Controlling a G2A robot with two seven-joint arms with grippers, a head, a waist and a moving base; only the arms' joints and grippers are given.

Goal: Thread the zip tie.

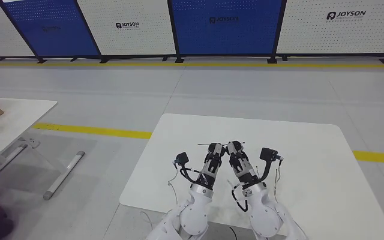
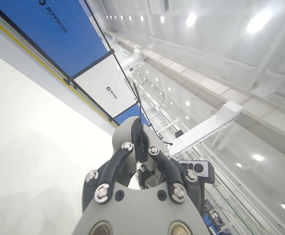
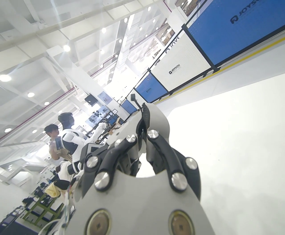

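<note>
Evidently unthreaded as yet: both ends gripped, nothing joined.
Behind, well apart, blue and white perforated wall panels [image 1: 228, 27]; below, rounded white table [image 1: 312, 180]. Shut tight in left gripper [image 2: 140, 133], strap end of thin black plastic zip tie [image 2: 139, 109]; pinched likewise in closed right gripper [image 3: 143, 113], stub beside small square head [image 3: 133, 96]. Left, by judgement: aligning tip with slot, pushing through. Likely hindrance: close-set grippers crowding.

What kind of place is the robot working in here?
Probably a factory hall or robot test area, not a home. Blue and white perforated partition panels stand in a row, a yellow line marks the grey floor, and the high ceiling carries rows of round lights.
</note>
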